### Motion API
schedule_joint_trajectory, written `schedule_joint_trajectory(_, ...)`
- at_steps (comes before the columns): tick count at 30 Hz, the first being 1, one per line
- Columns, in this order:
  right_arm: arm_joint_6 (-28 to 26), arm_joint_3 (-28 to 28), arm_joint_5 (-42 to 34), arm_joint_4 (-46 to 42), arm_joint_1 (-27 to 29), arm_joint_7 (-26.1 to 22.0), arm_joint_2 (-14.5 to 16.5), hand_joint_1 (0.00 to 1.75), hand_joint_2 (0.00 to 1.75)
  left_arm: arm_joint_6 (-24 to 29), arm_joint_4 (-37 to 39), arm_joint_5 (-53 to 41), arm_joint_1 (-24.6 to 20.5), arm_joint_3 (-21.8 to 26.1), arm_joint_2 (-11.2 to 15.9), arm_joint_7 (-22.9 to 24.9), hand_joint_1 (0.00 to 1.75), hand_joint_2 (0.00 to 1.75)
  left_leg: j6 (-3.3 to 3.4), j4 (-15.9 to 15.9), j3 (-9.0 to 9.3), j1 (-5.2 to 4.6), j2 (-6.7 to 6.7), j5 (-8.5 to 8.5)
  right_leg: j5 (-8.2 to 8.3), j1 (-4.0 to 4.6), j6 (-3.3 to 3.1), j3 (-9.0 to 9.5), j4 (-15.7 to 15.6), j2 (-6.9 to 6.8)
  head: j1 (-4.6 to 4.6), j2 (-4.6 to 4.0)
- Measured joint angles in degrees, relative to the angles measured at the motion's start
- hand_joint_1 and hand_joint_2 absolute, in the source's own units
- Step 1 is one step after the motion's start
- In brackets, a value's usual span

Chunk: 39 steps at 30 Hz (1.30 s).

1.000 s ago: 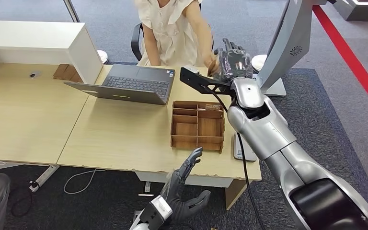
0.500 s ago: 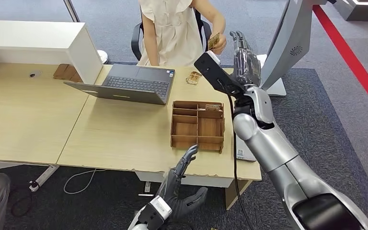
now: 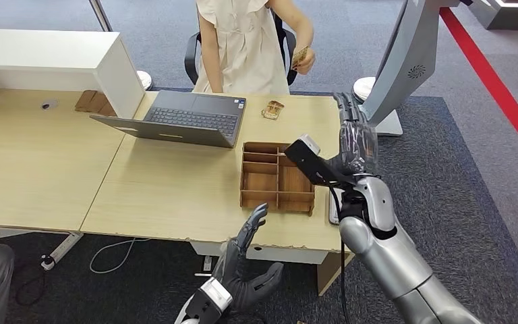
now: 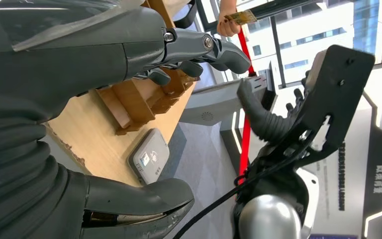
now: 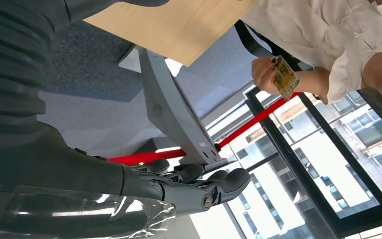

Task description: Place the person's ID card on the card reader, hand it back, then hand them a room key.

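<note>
The person seated across the desk holds the yellowish ID card (image 3: 301, 57) up in one hand; the same card (image 5: 284, 77) also appears in the right wrist view. My right hand (image 3: 356, 138) hangs open and empty over the desk's right end, fingers pointing up, well short of the person. The white card reader (image 4: 149, 157) lies near the desk's front right corner, beside the wooden compartment tray (image 3: 245, 177); in the head view a sliver of the reader (image 3: 335, 210) peeks out beside my right wrist. My left hand (image 3: 246, 260) is open, below the desk's front edge.
An open laptop (image 3: 182, 118) stands at the back of the desk. A small wooden item (image 3: 272, 109) lies beside it. A white shelf unit (image 3: 54, 57) sits at the far left. A grey stand (image 3: 405, 61) rises beyond the desk's right end.
The person has taken the card from my right hand and lifted it away. My right hand has drawn back toward me and dropped lower, empty. The left hand shifted slightly sideways.
</note>
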Motion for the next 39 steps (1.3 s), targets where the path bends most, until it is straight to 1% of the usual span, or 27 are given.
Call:
schedule_joint_trajectory(5, -2.5, -0.1, 0.0, -1.8, 3.9, -1.0, -1.0, 0.0, 1.75, 0.2, -0.5, -0.3, 0.6, 0.8, 0.2, 0.0, 0.0, 1.75, 0.0, 0.0, -0.01, 0.0, 0.0, 0.0, 0.0, 0.0, 0.0, 0.0, 0.0, 0.0, 0.0, -0.01)
schedule_joint_trajectory(9, -3.3, -0.2, 1.7, -2.6, 5.7, -1.5, -1.4, 0.0, 1.75, 0.4, -0.8, -0.5, 1.0, 1.3, 0.2, 0.1, 0.0, 1.75, 0.0, 0.0, -0.02, 0.0, 0.0, 0.0, 0.0, 0.0, 0.0, 0.0, 0.0, 0.0, 0.0, 0.0)
schedule_joint_trajectory(19, -4.6, 0.0, 4.8, -3.9, 5.9, -2.4, -1.5, 0.0, 1.75, 2.5, -1.1, 0.0, 1.6, 2.1, 0.2, -0.3, 0.0, 1.75, 0.0, 0.0, -0.02, 0.0, 0.01, 0.01, 0.0, 0.0, 0.0, 0.0, 0.0, 0.0, 0.0, 0.0)
schedule_joint_trajectory(25, -4.3, 0.2, 6.2, -4.3, 5.5, -2.7, -1.3, 0.0, 1.75, 2.7, -1.1, 0.2, 1.7, 2.2, 0.2, -0.3, 0.0, 1.75, 0.0, 0.0, -0.07, 0.01, 0.0, 0.0, 0.0, 0.0, 0.0, 0.0, 0.0, 0.0, 0.0, 0.0)
schedule_joint_trajectory(27, -2.9, 0.3, 6.8, -4.2, 4.7, -2.9, -1.0, 0.0, 1.75, 2.5, -1.1, 0.3, 1.7, 2.3, 0.2, -0.4, 0.0, 1.75, 0.0, 0.0, -0.09, 0.01, 0.01, 0.0, 0.0, -0.01, 0.0, 0.0, 0.0, 0.0, 0.0, 0.0)
schedule_joint_trajectory(32, 3.0, 1.0, 7.2, -3.9, 2.3, -3.2, -0.2, 0.0, 1.75, 1.3, -1.1, 0.3, 1.7, 2.4, 0.2, -0.8, 0.0, 1.75, 0.0, 0.0, -0.09, 0.01, 0.01, 0.01, 0.0, 0.0, 0.0, 0.0, 0.0, 0.0, 0.0, 0.0)
schedule_joint_trajectory(36, 9.3, 1.9, 8.1, -2.5, -0.1, -3.3, 0.6, 0.0, 1.75, -0.1, -1.1, 0.3, 1.8, 2.5, 0.2, -1.3, 0.0, 1.75, 0.0, 0.0, -0.08, 0.01, 0.01, 0.01, 0.01, 0.0, -0.01, 0.0, 0.0, 0.0, 0.01, -0.01)
schedule_joint_trajectory(39, 12.9, 2.8, 8.3, -1.0, -2.0, -3.3, 1.3, 0.0, 1.75, -1.2, -1.1, 0.3, 1.8, 2.5, 0.2, -1.4, 0.0, 1.75, 0.0, 0.0, -0.08, 0.01, 0.01, 0.02, 0.0, 0.0, -0.01, -0.01, 0.0, -0.01, 0.01, -0.01)
